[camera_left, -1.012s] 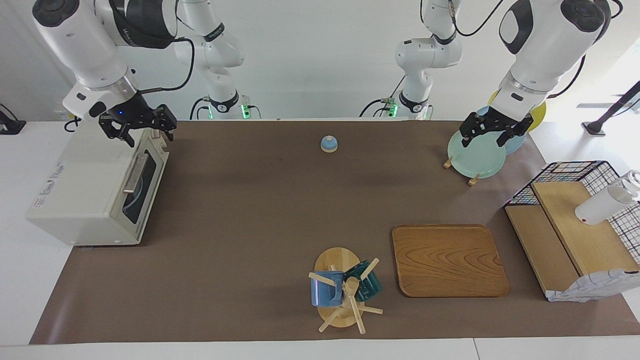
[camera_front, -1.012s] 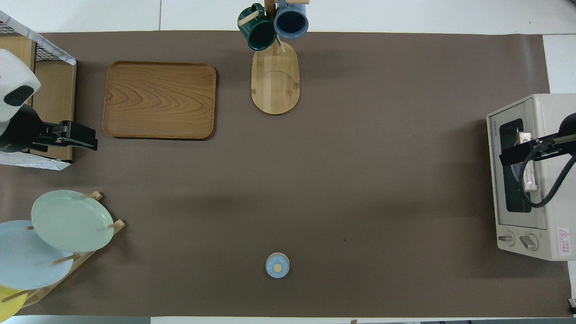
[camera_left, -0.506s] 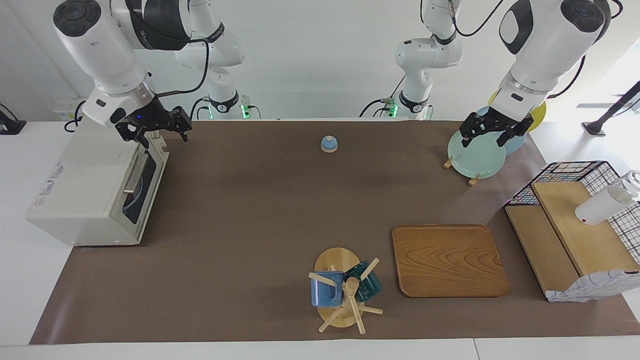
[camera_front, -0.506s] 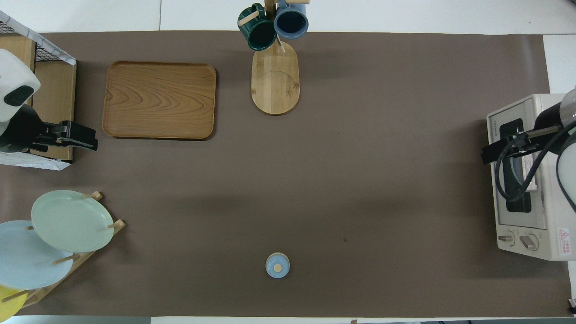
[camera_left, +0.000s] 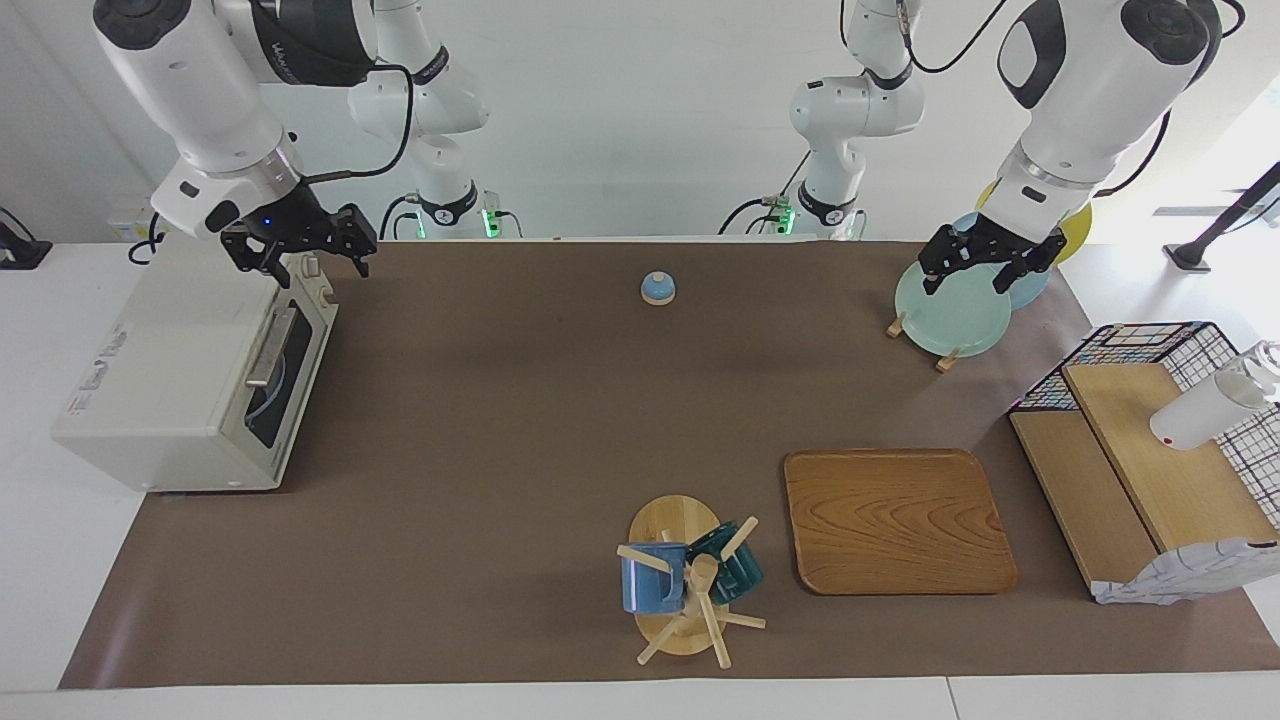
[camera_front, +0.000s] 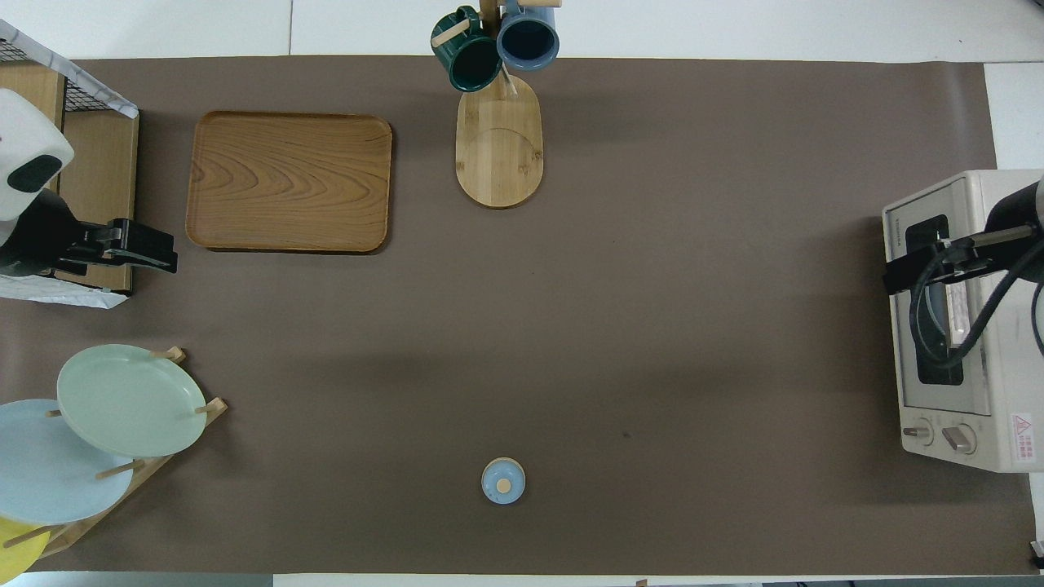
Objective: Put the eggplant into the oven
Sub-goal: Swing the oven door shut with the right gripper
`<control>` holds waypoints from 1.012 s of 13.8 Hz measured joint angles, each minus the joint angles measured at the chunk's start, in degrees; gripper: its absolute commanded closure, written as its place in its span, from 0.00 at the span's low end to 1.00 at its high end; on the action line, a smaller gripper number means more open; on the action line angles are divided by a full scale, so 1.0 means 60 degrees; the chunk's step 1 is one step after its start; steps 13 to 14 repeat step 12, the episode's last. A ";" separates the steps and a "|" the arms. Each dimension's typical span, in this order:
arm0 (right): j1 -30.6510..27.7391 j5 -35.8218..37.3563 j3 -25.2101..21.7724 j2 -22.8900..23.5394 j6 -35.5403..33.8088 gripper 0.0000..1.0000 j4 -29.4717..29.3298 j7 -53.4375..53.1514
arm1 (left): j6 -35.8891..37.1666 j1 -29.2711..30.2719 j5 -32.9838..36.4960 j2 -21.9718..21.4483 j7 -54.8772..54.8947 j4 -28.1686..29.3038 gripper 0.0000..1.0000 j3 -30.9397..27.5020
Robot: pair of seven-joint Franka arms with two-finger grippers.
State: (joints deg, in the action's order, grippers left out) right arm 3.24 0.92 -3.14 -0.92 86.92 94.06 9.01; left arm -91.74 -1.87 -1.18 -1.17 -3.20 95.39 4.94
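The cream-white oven stands at the right arm's end of the table with its dark glass door shut; it also shows in the overhead view. A pale blue plate rim shows through the glass. The eggplant is out of view. My right gripper hangs open and empty over the oven's top front edge, and in the overhead view it covers the door. My left gripper waits open and empty over the plate rack, and also shows in the overhead view.
A small blue bell sits near the robots at mid-table. A plate rack, a wooden tray, a mug tree and a wire basket with a wooden shelf and white bottle stand toward the left arm's end.
My right gripper has shifted slightly over the oven's top edge toward the table's middle, then drifted slightly back. The oven door stays shut. The left arm has not moved.
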 measured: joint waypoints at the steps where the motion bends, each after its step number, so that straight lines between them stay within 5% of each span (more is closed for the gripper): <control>1: 0.0000 0.0000 -0.0001 -0.0001 -0.0007 0.00 0.0000 -0.0031 | 0.0000 0.0000 0.0000 0.0000 0.0000 0.0000 0.00 0.0000; 14: -0.0026 -0.0001 -0.0057 -0.0177 -0.0006 0.00 -0.0007 -0.0801 | 0.0000 0.0000 0.0000 0.0000 0.0000 0.0000 0.00 0.0000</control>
